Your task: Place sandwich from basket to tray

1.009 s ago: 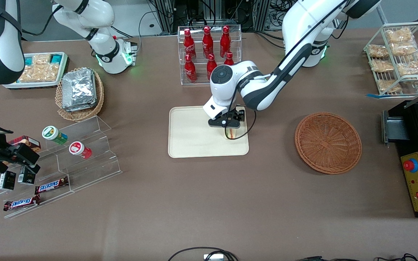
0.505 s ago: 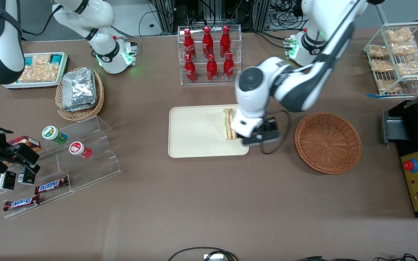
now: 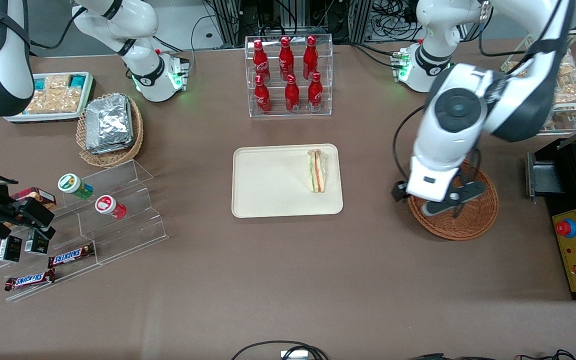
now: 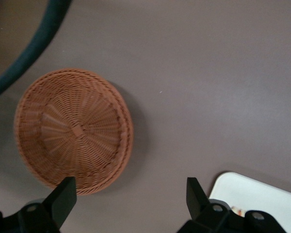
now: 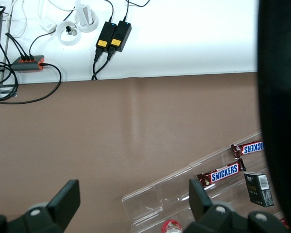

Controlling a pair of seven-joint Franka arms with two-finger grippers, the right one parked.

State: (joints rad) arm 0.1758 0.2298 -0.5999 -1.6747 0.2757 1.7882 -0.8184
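Cream tray (image 3: 268,185) is holding one sandwich (image 3: 317,171), standing upright by the tray's edge toward the working arm's end, apart from the gripper. One wicker basket (image 3: 473,220) is sitting well apart from the tray with nothing in it, and the gripper (image 3: 450,206) is hovering above its rim nearest the tray, jaws spread apart and gripping nothing, both fingers (image 4: 63,196) showing wide in the wrist view. Six red bottles (image 3: 288,70) are standing in one clear rack (image 3: 288,111) farther from the camera than the tray.
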